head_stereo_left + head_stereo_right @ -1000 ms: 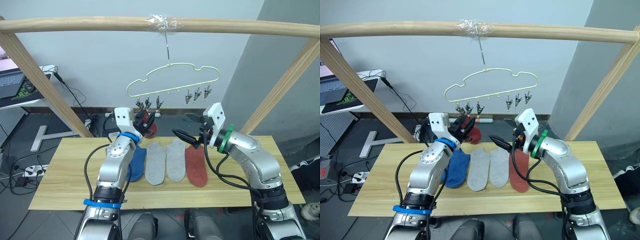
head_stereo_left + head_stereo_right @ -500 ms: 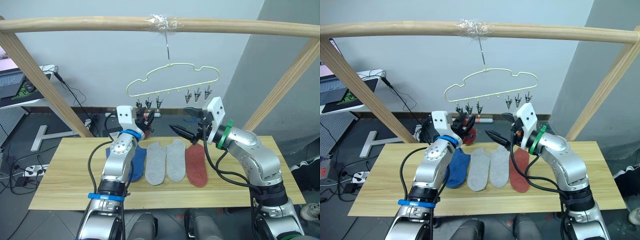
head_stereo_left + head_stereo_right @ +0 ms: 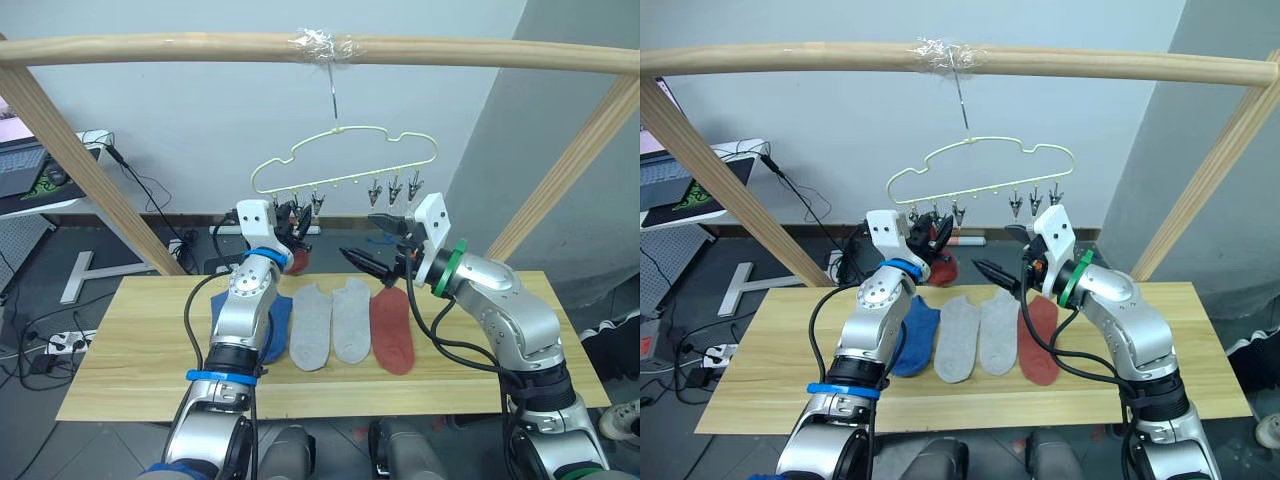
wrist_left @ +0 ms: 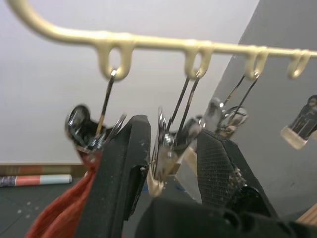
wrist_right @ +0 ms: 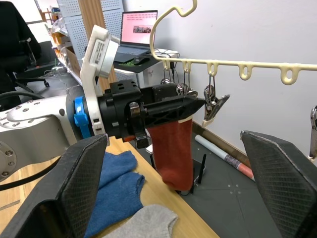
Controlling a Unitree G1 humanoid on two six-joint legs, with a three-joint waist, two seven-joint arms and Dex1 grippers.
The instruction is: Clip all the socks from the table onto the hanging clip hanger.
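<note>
Up at the hanger's [image 3: 345, 160] seven-o'clock clips [image 3: 297, 208], the left gripper [image 3: 290, 222] has risen, fingers spread around one clip, the red sock [image 5: 171, 148] seemingly already clipped. Right gripper [image 3: 372, 244] is waiting, spread wide. Five socks [image 3: 333, 320] are lying on the table [image 3: 130, 370].

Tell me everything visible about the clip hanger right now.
The clip hanger is thin pale-yellow wire with a wavy outline, its metal hook taped to the wooden pole. Six small metal clips dangle in two groups of three. The left tool straddles a left-group clip, a brick red sock hanging beside it.
</note>
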